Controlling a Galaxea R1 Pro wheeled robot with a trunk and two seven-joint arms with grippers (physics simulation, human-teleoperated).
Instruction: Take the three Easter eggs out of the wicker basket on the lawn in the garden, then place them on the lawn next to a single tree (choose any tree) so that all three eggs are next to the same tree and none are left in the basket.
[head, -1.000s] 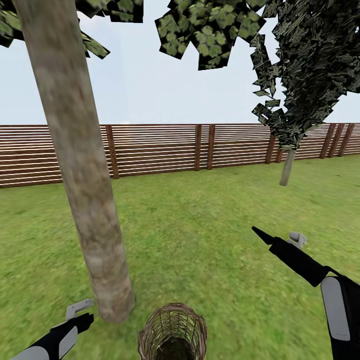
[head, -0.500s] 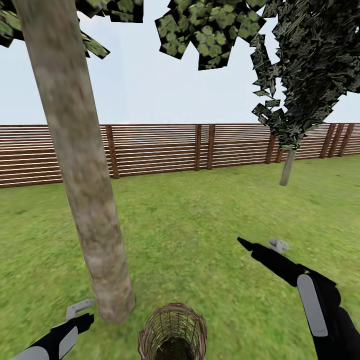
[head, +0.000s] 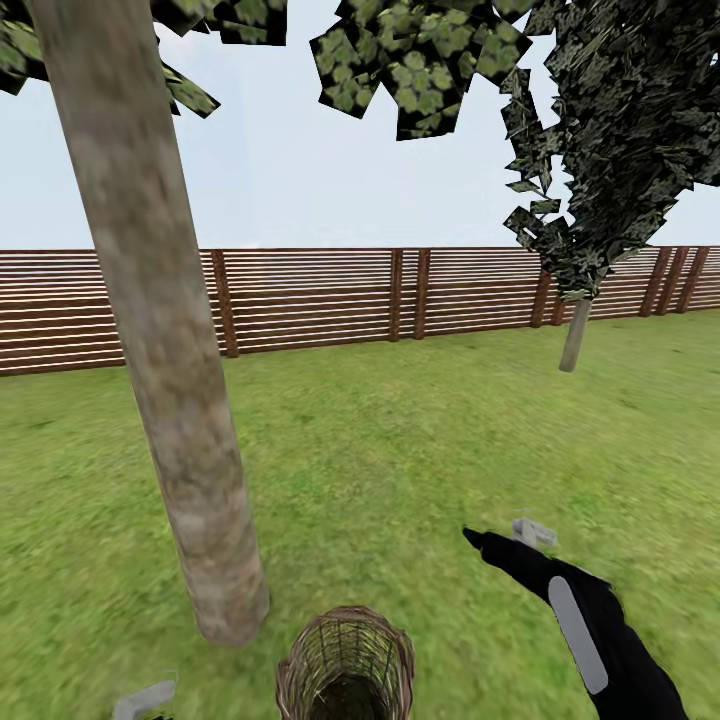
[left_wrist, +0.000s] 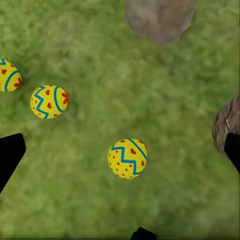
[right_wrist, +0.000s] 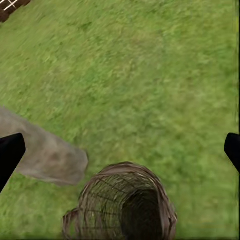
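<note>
Three bright yellow Easter eggs painted with red hearts and blue zigzags lie on the mottled green lawn (head: 400, 440) in the left wrist view: one egg (left_wrist: 127, 158) near the middle, a second (left_wrist: 49, 101) apart from it, a third (left_wrist: 9, 75) cut by the frame edge. The thick grey-brown tree trunk (head: 165, 340) stands near them, its base (left_wrist: 159, 19) on the grass. The small round wicker basket of woven brown twigs (head: 346, 665) sits just beside the trunk's foot; what shows of its inside (right_wrist: 132, 210) looks dark and bare. The left end effector (left_wrist: 120, 150) hangs wide open over the eggs, holding nothing. The right end effector (right_wrist: 120, 147) is also spread wide above the basket. A brown slatted fence (head: 320, 300) runs behind.
</note>
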